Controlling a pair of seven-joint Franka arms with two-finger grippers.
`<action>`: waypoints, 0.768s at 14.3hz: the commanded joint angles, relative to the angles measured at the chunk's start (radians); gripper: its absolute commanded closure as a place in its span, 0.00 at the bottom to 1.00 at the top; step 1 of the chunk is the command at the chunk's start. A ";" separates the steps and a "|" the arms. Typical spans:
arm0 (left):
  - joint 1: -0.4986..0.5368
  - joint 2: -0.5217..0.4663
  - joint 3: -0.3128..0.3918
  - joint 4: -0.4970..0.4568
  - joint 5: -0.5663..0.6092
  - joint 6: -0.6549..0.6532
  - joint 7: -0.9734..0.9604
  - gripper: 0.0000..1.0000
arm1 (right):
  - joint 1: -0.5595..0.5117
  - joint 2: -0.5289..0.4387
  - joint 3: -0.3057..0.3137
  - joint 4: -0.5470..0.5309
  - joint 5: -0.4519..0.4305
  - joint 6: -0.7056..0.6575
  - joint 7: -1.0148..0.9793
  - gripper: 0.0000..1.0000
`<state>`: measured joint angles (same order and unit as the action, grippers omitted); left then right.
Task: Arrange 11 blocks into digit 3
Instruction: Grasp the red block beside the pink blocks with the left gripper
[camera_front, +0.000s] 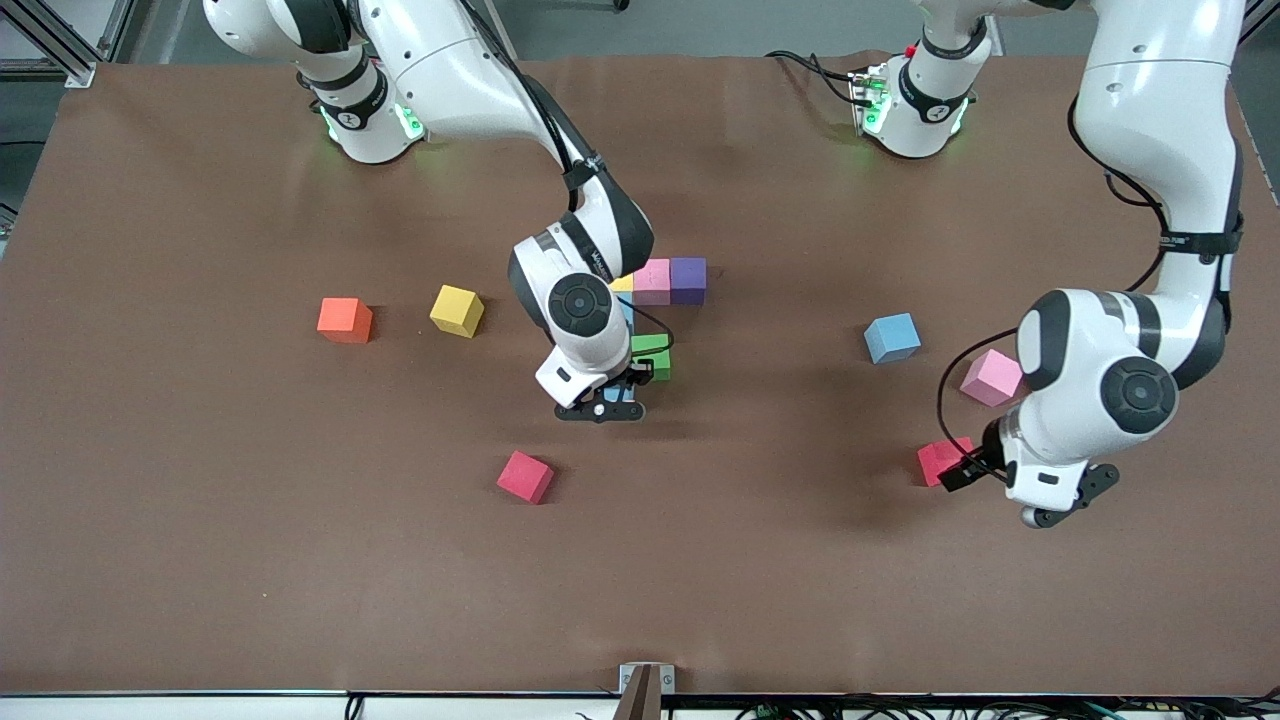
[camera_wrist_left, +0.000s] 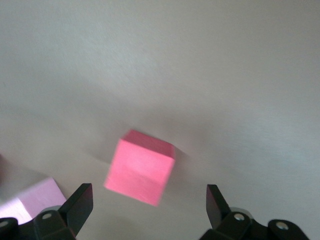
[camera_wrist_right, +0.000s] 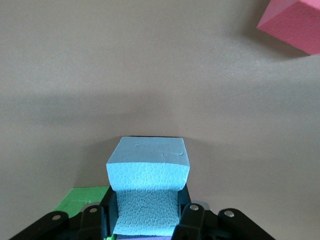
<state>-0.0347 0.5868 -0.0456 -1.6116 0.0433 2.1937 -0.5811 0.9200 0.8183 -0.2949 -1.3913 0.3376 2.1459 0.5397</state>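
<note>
My right gripper (camera_front: 603, 405) is shut on a light blue block (camera_wrist_right: 148, 165), low over the table beside the green block (camera_front: 655, 357). Farther from the camera, a yellow block (camera_front: 622, 284), a pink block (camera_front: 652, 280) and a purple block (camera_front: 688, 278) stand in a row; my right arm hides part of this group. My left gripper (camera_front: 958, 470) hangs open over a red block (camera_wrist_left: 141, 172), its fingers wide on either side, apart from it. A pink block (camera_front: 992, 377) and a blue block (camera_front: 891, 337) lie close by. Another red block (camera_front: 525, 476) and a yellow block (camera_front: 457, 310) lie loose.
An orange cube (camera_front: 345, 320) sits toward the right arm's end of the table, beside the loose yellow block. The brown table (camera_front: 300, 580) is bare along the edge nearest the camera.
</note>
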 joint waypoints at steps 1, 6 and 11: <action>0.004 0.077 -0.007 0.105 0.017 -0.018 0.063 0.00 | 0.008 0.008 -0.010 0.011 0.017 -0.006 0.010 0.98; 0.018 0.136 -0.007 0.122 0.010 -0.018 0.122 0.00 | 0.002 0.012 -0.010 0.009 0.014 -0.008 -0.009 0.98; 0.016 0.174 -0.014 0.124 0.000 -0.017 0.132 0.00 | -0.003 0.021 -0.010 0.009 0.004 -0.009 -0.018 0.98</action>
<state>-0.0248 0.7386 -0.0510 -1.5184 0.0433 2.1935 -0.4699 0.9206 0.8271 -0.3015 -1.3917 0.3371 2.1430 0.5357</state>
